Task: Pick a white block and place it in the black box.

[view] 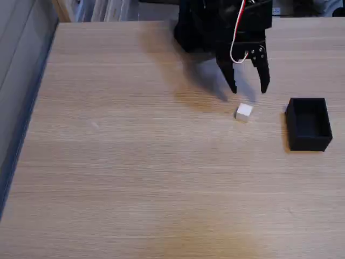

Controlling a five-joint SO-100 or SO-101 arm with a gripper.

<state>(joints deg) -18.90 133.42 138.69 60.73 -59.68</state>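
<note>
One white block, one black box, one claw; block loose on the table, claw spread above it.

Fixed view, near to far: bare light wood table (135, 178); the single black box (308, 123) at right, open-topped, interior dark; the single white block (243, 111) left of the box and apart from it, nothing between them; the black gripper (248, 86) just beyond the block, two fingers pointing down and apart, gripping nothing, tips clear of the block; a red-and-white cable (235, 40) loops down the arm; clutter along the far edge too blurred to identify.
</note>
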